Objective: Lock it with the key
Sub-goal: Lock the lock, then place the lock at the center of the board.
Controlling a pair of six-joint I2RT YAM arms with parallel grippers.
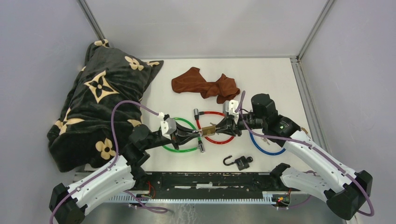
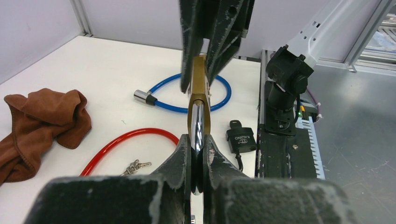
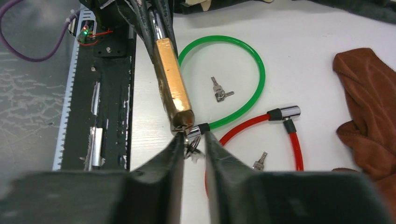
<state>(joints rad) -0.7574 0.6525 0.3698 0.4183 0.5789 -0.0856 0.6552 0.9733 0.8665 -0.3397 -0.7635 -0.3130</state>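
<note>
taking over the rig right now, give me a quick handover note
Left claw: shut on the shackle of the brass padlock, holding it in the air.
Right claw: jaws narrow on either side of the key at the padlock's end; cannot tell if it is pinched yet.
Done: padlock lifted, key in the keyhole.
Left: grip the key firmly, then turn it to lock. I cannot tell whether the shackle is seated, so check that first.

Overhead, opposed wrist close-ups sharing padlock [image 2: 198,93]
</note>
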